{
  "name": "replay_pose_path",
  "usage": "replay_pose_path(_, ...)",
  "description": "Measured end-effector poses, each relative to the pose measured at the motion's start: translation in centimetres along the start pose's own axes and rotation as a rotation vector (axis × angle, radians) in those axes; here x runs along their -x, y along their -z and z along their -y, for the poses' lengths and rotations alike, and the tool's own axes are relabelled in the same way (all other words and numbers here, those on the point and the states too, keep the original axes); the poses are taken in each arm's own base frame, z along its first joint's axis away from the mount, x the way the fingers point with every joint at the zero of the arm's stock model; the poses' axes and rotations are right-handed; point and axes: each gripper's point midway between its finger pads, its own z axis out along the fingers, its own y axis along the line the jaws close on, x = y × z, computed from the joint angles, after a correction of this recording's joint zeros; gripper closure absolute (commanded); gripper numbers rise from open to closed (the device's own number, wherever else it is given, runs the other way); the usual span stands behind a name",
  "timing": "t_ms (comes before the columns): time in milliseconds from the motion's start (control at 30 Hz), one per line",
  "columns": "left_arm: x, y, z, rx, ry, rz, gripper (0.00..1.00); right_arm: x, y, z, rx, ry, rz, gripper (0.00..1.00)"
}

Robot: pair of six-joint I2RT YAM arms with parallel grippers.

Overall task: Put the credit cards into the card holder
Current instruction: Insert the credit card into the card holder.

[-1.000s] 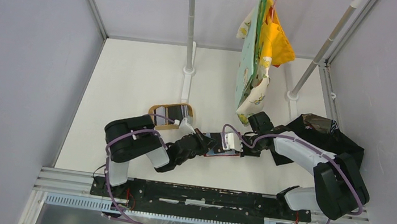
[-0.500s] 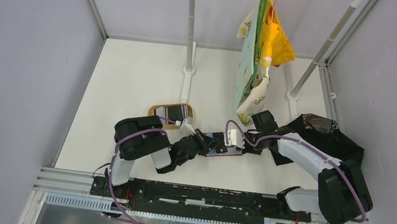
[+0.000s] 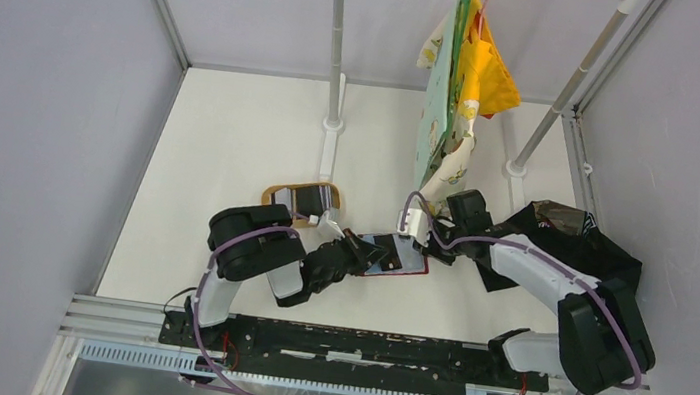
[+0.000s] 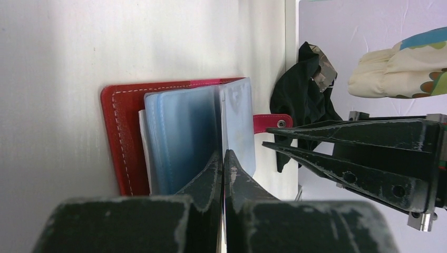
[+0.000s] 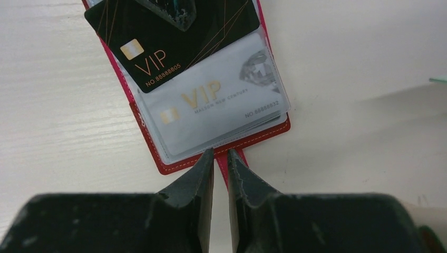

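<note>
Left fingers (image 4: 210, 182) shut, right fingers (image 5: 202, 176) slightly parted, credit cards (image 5: 213, 108) readable only from right wrist

Card holder (image 4: 118, 142) stitched leather-like, matt; sleeves (image 4: 179, 137) clear glossy plastic; table (image 4: 52, 105) smooth, matt.

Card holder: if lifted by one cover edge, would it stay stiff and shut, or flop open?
Probably flops: the card holder lies open, and its clear sleeves fan loosely. Likely light; its cover looks thin. The cards might slide out of the glossy pockets.
</note>
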Motion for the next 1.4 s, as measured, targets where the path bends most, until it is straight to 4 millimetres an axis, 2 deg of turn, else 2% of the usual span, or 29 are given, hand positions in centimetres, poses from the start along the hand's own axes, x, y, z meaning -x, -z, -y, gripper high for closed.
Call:
replay_pose_path(233, -0.1, -0.4, 0.1, -0.018, 0.011, 0.003, 0.98, -1.4, -1.4, -0.7, 0.034, -0.057, -0.045, 0.8)
replay_pose_path(600, -0.4, -1.0, 0.4, -0.039, 0.02, 0.002, 0.98, -1.3, -1.6, -0.5, 0.037, -0.054, -0.062, 0.79)
replay_pose_path(833, -0.5, -0.6, 0.2, -0.044, 0.076, -0.01, 0.98, -1.3, -1.6, -0.5, 0.035, -0.057, -0.064, 0.79)
replay_pose_path(1400, -0.9, -0.8, -0.1, 0.035, 0.169, -0.052, 0.98, -1.3, -1.7, -0.5, 0.033, -0.056, -0.077, 0.79)
